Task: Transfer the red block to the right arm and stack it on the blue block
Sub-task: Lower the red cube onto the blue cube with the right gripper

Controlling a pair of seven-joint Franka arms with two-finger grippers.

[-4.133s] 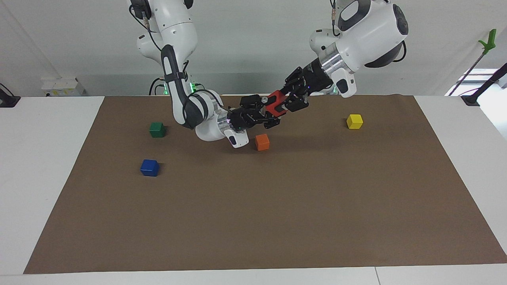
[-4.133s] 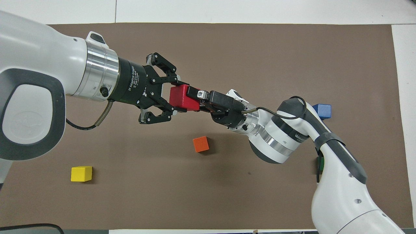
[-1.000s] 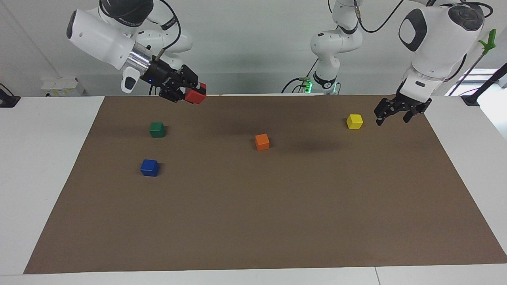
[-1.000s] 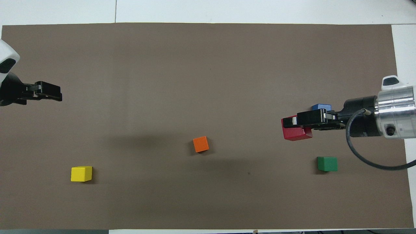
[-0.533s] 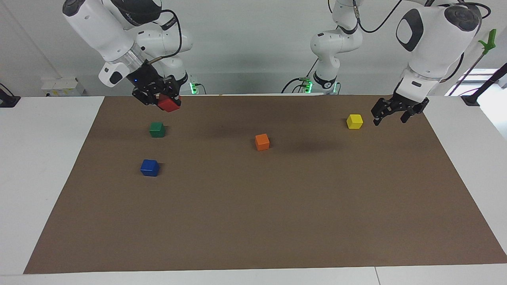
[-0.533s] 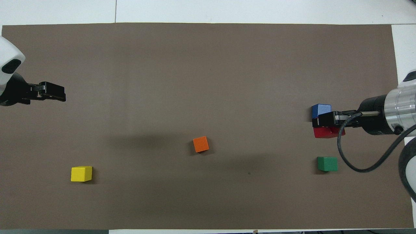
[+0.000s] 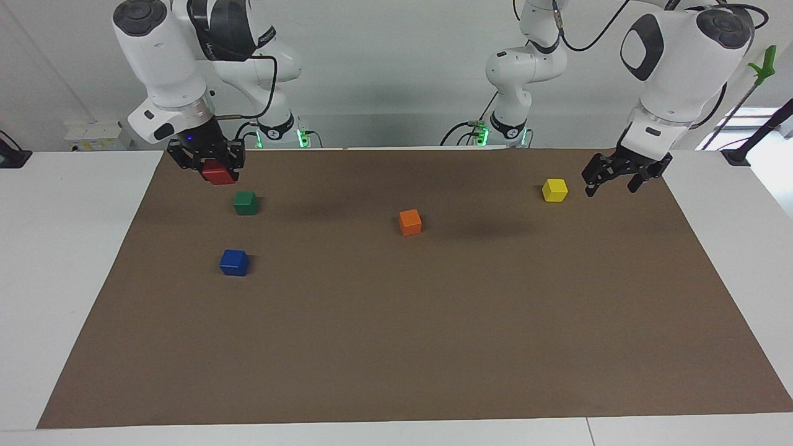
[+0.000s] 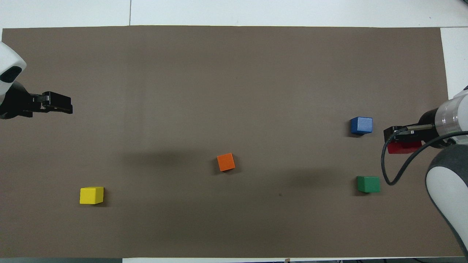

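Observation:
My right gripper (image 7: 217,168) points down and is shut on the red block (image 7: 218,176). It holds the block in the air over the brown mat (image 7: 396,347), near the mat's edge at the right arm's end. The overhead view shows this gripper (image 8: 400,139) with the red block (image 8: 404,148) under it, off to the side of the blue block (image 8: 361,125). The blue block (image 7: 234,262) sits on the mat, apart from the held block. My left gripper (image 7: 621,178) is open and empty, hanging high above the mat beside the yellow block (image 7: 554,189); it also shows in the overhead view (image 8: 58,104).
A green block (image 7: 246,202) lies on the mat nearer to the robots than the blue block, close below the held red block. An orange block (image 7: 410,222) sits mid-mat. The overhead view shows the green (image 8: 368,183), orange (image 8: 226,162) and yellow (image 8: 91,195) blocks.
My right gripper has swung with the red block toward the right arm's end of the table and turned to point straight down. My left arm has opened its gripper and moved away.

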